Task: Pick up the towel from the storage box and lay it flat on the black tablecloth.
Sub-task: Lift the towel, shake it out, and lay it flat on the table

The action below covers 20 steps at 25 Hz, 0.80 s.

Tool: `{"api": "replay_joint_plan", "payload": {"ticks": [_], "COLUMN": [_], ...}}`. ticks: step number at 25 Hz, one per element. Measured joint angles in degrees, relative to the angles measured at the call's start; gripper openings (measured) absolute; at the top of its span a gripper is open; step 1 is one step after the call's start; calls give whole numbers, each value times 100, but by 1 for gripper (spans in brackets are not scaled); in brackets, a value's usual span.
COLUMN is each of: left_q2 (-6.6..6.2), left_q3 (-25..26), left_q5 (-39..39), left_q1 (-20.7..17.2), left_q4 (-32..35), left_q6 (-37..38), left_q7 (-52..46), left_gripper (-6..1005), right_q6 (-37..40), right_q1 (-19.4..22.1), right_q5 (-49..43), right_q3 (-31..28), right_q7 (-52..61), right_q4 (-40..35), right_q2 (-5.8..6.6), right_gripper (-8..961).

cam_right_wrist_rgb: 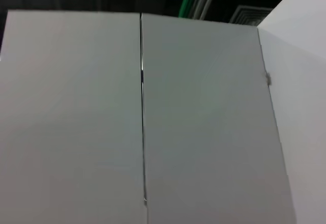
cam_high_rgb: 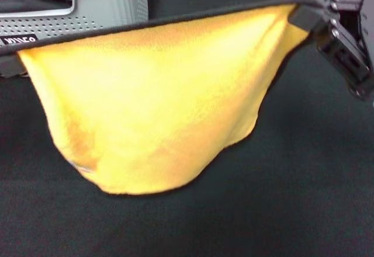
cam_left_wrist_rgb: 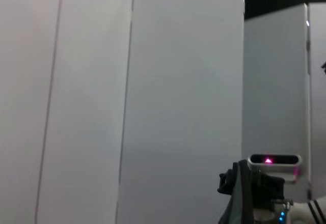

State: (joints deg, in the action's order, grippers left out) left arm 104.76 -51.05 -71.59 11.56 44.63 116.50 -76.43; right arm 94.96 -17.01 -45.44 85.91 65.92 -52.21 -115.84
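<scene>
In the head view, the towel (cam_high_rgb: 152, 105) hangs in the air, stretched by its top edge from the left border of the picture to the right gripper (cam_high_rgb: 312, 11) at the upper right. That gripper is clamped on the towel's right top corner, its black body reaching off to the right. The towel's black-edged top runs taut and slopes up toward the right; below it the yellow cloth sags in a rounded belly above the tablecloth (cam_high_rgb: 292, 198), which covers the whole near surface. The towel's left corner ends at the picture's left edge, where a dark shape holds it; the left gripper itself is cut off there and I cannot tell how its fingers stand. The box (cam_high_rgb: 87, 11) sits at the far left, behind the towel's top edge, its label partly showing.

The left wrist view shows pale wall panels and, far off, a small device with a pink light (cam_left_wrist_rgb: 268, 160).

The right wrist view shows pale panels with seams, and a dark space with green and pale strips above them.
</scene>
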Motion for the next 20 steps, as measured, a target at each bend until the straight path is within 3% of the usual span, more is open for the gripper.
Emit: {"api": "replay_joint_plan", "payload": {"ticks": [8, 15, 20], "left_q2": [-437, -916, -1093], "left_q3": [-4, -403, -566], "left_q5": [-8, -28, -20], "left_q1": [-265, -395, -526], "left_q4": [938, 1289, 1589], "left_q6": [32, 49, 65], "left_q7": [-1070, -1502, -1674], "left_gripper": [19, 19, 19], "right_q6": [494, 483, 473], "right_q1": [-54, 33, 84], "right_q5": [373, 1284, 1785], "right_q3": [621, 2011, 2824], "right_q7": [-29, -285, -412], "right_q4": [717, 983, 995], "right_q2": [-7, -33, -35], "right_gripper": [88, 92, 94]}}
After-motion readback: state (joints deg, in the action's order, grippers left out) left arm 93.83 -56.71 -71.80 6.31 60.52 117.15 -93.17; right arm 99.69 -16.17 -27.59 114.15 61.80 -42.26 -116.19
